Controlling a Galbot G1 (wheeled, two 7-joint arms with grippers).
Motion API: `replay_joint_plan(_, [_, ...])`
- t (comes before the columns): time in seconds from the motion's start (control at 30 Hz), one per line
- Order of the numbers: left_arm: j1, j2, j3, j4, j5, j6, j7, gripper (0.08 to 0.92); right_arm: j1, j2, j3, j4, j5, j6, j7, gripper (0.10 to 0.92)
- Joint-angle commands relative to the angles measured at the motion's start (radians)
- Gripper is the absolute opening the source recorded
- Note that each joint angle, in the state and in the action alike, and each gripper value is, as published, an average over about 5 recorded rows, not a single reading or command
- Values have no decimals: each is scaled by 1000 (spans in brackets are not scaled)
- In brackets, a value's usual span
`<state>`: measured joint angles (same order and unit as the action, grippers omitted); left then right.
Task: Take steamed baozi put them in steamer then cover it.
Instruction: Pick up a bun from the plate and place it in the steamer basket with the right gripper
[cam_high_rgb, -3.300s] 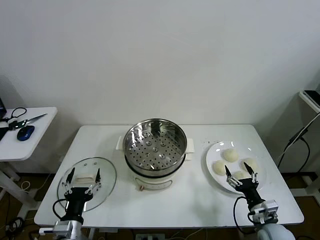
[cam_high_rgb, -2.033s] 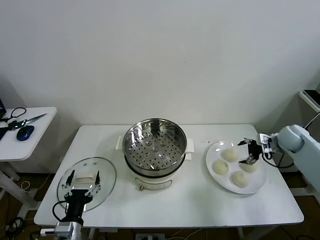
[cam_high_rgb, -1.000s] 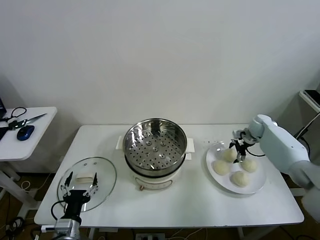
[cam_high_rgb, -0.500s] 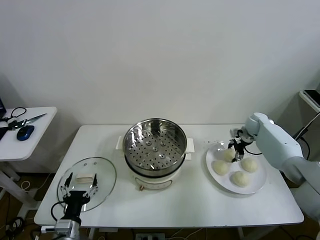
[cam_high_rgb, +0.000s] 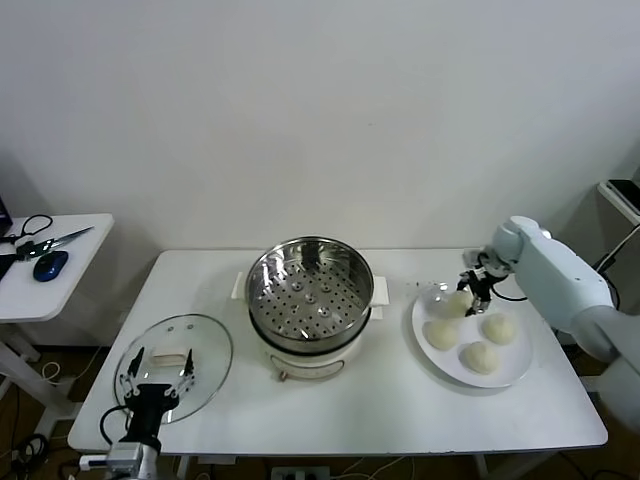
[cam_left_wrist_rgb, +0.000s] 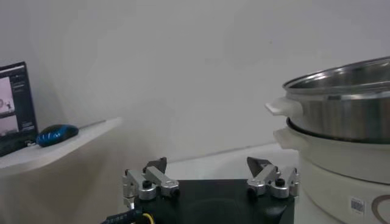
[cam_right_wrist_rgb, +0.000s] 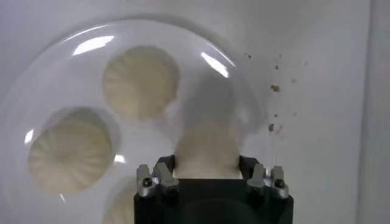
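Right gripper (cam_high_rgb: 470, 291) pinches one smooth pleated dough baozi (cam_right_wrist_rgb: 206, 150) above the glossy white plate (cam_high_rgb: 436, 345), right of frame. Three baozi (cam_high_rgb: 483, 357) on the plate. Round perforated steel steamer (cam_high_rgb: 310, 283) centre. Left gripper (cam_high_rgb: 159, 374) spread wide, lower left, over the glass cover (cam_high_rgb: 212, 345).

Tabletop (cam_high_rgb: 400, 400) btwn steamer (cam_high_rgb: 310, 295) & plate (cam_high_rgb: 505, 370) open.

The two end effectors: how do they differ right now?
The right end effector is over the plate, shut on one baozi; the left end effector is open and holds nothing. The right reaches out over the table's far right; the left sits low at the near left edge by the glass cover. Both have dark fingers.
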<state>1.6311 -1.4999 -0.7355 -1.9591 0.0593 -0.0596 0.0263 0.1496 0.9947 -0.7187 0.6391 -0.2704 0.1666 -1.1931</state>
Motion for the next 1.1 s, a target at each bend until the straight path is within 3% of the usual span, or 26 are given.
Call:
replay_joint_plan(0.03, [1, 1, 2, -4, -2, 18, -7, 823, 278, -20, -287, 203, 115, 81, -34, 687])
replay_joint_plan(0.27, [6, -3, 11, -21, -14, 37, -12, 823, 488, 107, -438, 284, 185, 202, -53, 689])
replay_joint_plan(0.47, [20, -7, 15, -26, -20, 35, -12, 823, 521, 273, -444, 310, 150, 290, -48, 695])
replay_joint_plan(0.7, [38, -6, 15, -40, -25, 37, -13, 823, 441, 391, -420, 352, -1, 378, -34, 692])
replay_joint_plan(1.1, [44, 2, 7, -45, -39, 45, -7, 823, 269, 514, -362, 269, -300, 473, 59, 695])
